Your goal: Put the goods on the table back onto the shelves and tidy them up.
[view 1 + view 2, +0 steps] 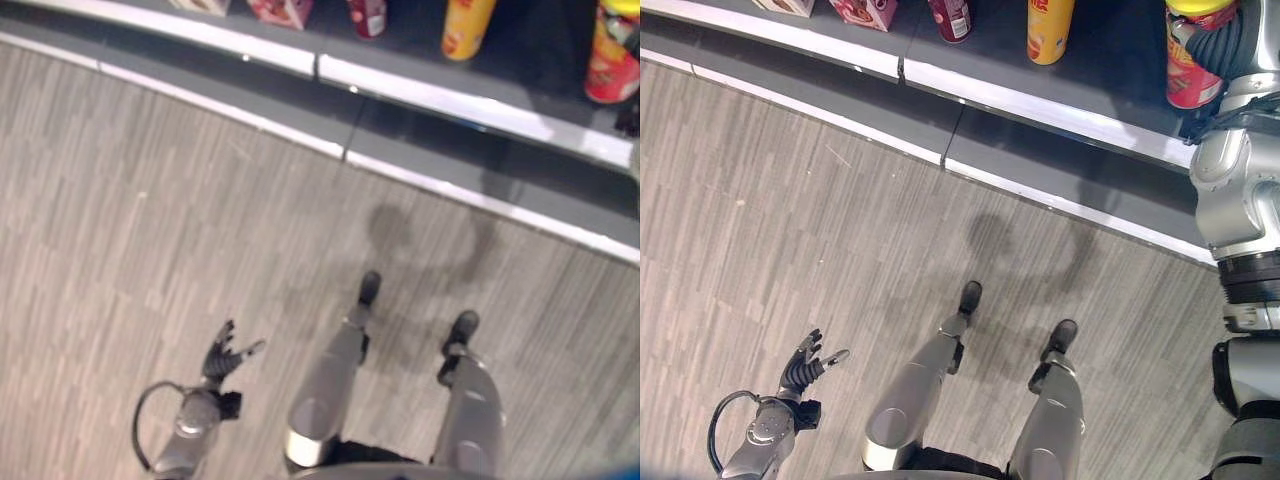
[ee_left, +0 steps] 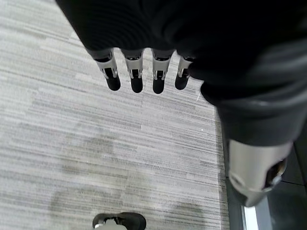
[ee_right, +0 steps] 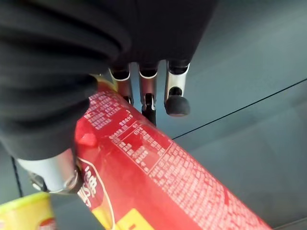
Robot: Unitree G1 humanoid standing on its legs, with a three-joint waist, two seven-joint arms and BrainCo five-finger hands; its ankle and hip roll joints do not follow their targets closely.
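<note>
The main risk here, as I judge it, is the red canister tipping or rolling off the grey shelf if the right hand lets go before its base sits flat, or bumping the yellow canister standing at about ten o'clock from it and knocking that one over. In the right wrist view the right hand has its fingers and thumb curled round the red canister, the tube running along under the palm. From the head camera the canister sits at roughly one o'clock, at the far right of the shelf, with the wrist cover over its top. The left hand hangs at about seven o'clock above the wood-patterned floor, fingers relaxed and spread, holding nothing.
</note>
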